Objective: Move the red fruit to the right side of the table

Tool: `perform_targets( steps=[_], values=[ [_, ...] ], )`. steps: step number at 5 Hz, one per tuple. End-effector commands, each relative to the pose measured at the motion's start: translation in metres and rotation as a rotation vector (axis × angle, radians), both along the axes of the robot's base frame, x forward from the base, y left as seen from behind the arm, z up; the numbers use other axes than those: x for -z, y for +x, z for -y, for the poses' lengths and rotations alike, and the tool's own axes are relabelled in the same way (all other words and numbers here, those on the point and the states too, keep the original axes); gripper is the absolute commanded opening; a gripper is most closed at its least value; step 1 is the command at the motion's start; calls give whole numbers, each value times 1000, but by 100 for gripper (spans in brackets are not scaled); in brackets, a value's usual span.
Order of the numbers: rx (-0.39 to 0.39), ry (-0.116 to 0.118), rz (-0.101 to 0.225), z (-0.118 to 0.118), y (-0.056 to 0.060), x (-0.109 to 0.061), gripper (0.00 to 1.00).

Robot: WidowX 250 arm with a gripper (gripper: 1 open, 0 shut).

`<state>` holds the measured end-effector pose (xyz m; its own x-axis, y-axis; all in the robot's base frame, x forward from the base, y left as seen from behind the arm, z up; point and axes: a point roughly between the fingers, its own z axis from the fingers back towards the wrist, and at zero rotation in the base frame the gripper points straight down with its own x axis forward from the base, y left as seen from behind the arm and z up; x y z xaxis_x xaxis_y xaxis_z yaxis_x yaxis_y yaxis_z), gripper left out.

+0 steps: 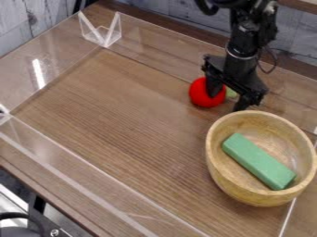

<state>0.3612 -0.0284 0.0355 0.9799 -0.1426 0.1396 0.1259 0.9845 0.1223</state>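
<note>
Your gripper (232, 90) is standing with jaws spread just right of the red fruit (202, 91), gripping nothing. The fruit is resting on the table (111, 111), right of centre, just beside the wooden bowl (221, 163). Next, you are probably lifting clear.

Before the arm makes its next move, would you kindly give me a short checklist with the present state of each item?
1. Claw open: ok, jaws spread.
2. Small red toy fruit resting on the brown wood-grain table: ok.
3. Fruit free of the claw: cannot tell, one finger stands right against it.
4. Fruit on the right side of the table: ok, near the right rear.
5. Fruit clear of the round light wooden bowl: ok, outside it, behind its rim.
6. Green rectangular block undisturbed: ok, lying inside the bowl.
</note>
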Motion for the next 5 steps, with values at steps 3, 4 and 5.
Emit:
perform_targets(
  steps=[3, 4, 5],
  values=[
    [31, -12, 87, 32, 14, -23, 0],
    [-1, -14, 80, 30, 14, -12, 0],
    [-49, -15, 75, 21, 12, -6, 100]
  ],
)
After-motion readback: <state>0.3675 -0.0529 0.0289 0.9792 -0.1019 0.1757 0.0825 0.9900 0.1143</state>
